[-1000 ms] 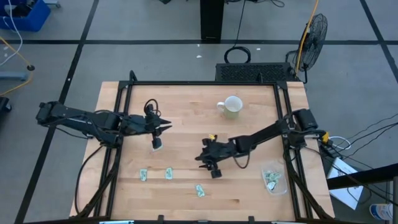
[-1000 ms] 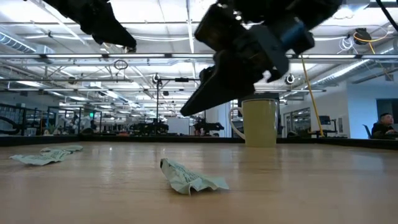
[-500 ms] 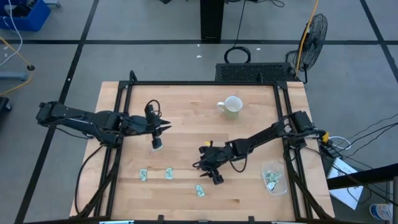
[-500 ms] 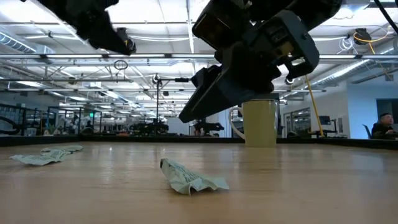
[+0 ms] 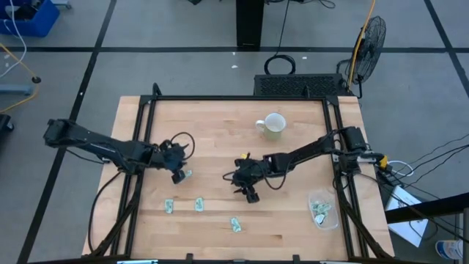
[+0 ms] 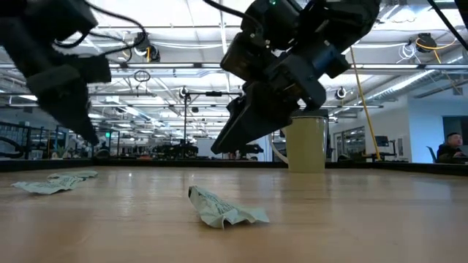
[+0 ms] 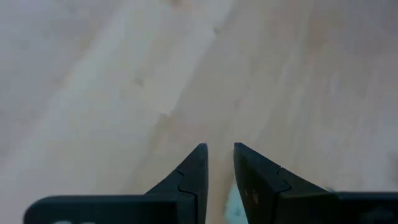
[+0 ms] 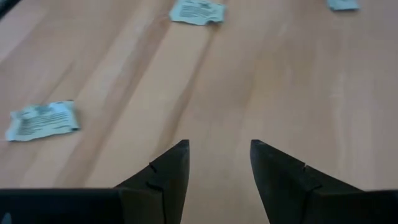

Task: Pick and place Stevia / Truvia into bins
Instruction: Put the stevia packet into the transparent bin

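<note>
Pale wood is carrying everything on this surface (image 5: 220, 121). The left claw (image 5: 178, 174) is reaching low over the left half, its fingers (image 7: 193, 177) parted by only a narrow gap and holding nothing. One green-and-white sachet (image 5: 187, 174) is lying just beside its tip, a sliver of it showing between the fingers in the left wrist view. Two more sachets are lying nearer the front edge from this claw: one (image 5: 168, 207) at the left and one (image 5: 198, 204) just beside it to the right.

Further right, a fourth sachet (image 5: 235, 224) is lying crumpled near the front edge, a little in front of the right claw (image 5: 245, 192). That claw is hanging just above the middle of the surface, its fingers (image 8: 168, 171) spread apart with bare wood between them. In the right wrist view, three sachets (image 8: 43, 120) (image 8: 196, 11) are lying ahead of it, well apart from its tips.

Behind the right claw, toward the back edge, a yellow-green mug (image 5: 273, 125) is standing upright. Far to the right of that claw, at the front right corner, the clear tub (image 5: 320, 210) is sitting with several sachets inside.
</note>
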### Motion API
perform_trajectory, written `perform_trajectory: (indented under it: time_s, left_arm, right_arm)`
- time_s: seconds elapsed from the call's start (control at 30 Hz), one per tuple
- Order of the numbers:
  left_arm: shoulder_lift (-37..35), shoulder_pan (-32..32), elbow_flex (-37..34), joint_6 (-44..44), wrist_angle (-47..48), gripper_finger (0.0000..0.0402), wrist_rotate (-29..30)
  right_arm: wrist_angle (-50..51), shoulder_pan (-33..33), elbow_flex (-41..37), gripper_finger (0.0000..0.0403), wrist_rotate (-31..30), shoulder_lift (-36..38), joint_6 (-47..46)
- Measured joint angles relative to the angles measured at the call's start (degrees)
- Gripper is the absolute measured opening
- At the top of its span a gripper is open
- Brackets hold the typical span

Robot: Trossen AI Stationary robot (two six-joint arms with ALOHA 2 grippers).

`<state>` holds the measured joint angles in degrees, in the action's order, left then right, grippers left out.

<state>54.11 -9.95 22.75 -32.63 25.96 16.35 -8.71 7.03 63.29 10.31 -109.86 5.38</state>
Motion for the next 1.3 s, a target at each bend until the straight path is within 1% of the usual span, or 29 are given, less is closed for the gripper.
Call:
perform_trajectory:
  time_s: [0.1,0.2,0.33,0.47,0.67,0.93,1.3]
  left_arm:
    - [0.00,-0.75,-4.97,-0.48,-7.21,0.0081,-2.83]
    - [0.00,-1.51,-8.92,0.81,-12.62,0.0081,-3.90]
    - [0.00,-1.79,-12.70,0.58,-17.68,0.0081,-3.96]
    - [-0.04,-1.79,-14.51,0.86,-20.88,0.0081,-4.27]
    - [-0.02,-1.79,-14.70,3.93,-22.68,0.0081,-4.37]
    - [-0.02,-1.77,-14.70,8.30,-23.37,0.0081,-4.45]
    - [-0.06,-1.76,-14.68,8.21,-19.91,0.0081,-4.53]
  right_arm:
    - [0.15,-0.58,0.00,0.0164,0.00,0.00,0.77]
    - [0.09,-1.01,0.00,0.0164,0.04,0.00,2.61]
    - [0.01,-1.55,0.00,0.0164,-0.01,0.00,4.43]
    - [-0.16,-2.21,0.00,0.0164,-0.01,0.00,4.54]
    - [-1.77,-3.35,-0.02,0.0164,-0.02,0.00,4.47]
    - [-7.64,-3.70,-0.02,0.0164,0.01,0.05,2.92]
    - [-7.75,-3.70,-0.02,0.0164,0.02,0.06,3.01]
